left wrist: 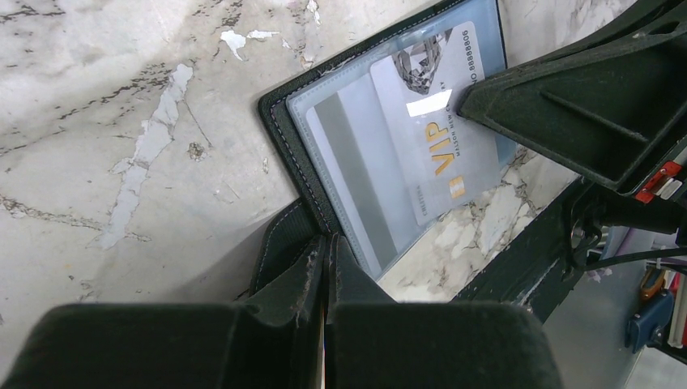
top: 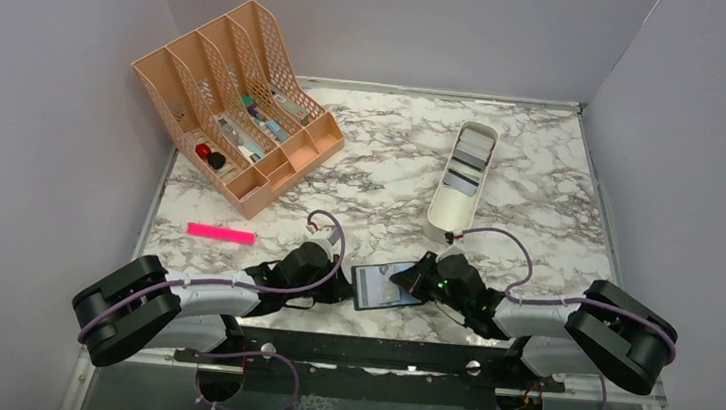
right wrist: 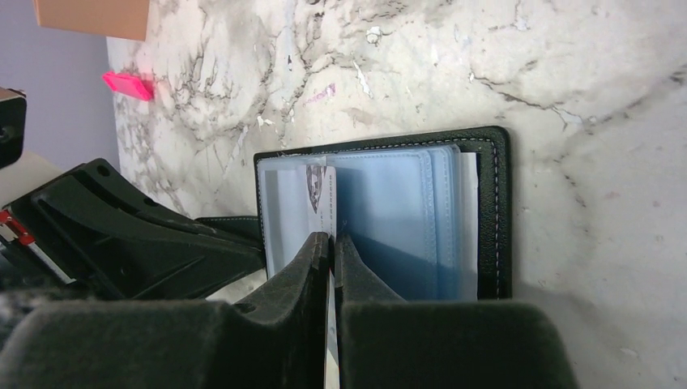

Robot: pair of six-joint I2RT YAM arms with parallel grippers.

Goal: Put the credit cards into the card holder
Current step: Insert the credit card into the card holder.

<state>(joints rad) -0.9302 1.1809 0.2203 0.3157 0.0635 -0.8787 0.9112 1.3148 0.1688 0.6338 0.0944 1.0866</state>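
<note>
The card holder (top: 378, 287), a black wallet with clear plastic sleeves (right wrist: 389, 219), lies open on the marble table between my two grippers. My left gripper (left wrist: 326, 243) is shut on the black cover flap (left wrist: 283, 239) at the holder's left side. My right gripper (right wrist: 332, 241) is shut on a white credit card (left wrist: 441, 138) marked VIP in gold. The card's far end sits in a clear sleeve (left wrist: 364, 154). In the top view the right gripper's tip is over the holder's middle and the left gripper (top: 343, 286) at its left edge. More credit cards (top: 471, 160) lie in a white tray.
The white oblong tray (top: 444, 213) stands at the back right of centre. A peach mesh desk organiser (top: 238, 103) with small items stands at the back left. A pink marker (top: 221, 234) lies behind the left arm. Grey walls enclose the table on three sides.
</note>
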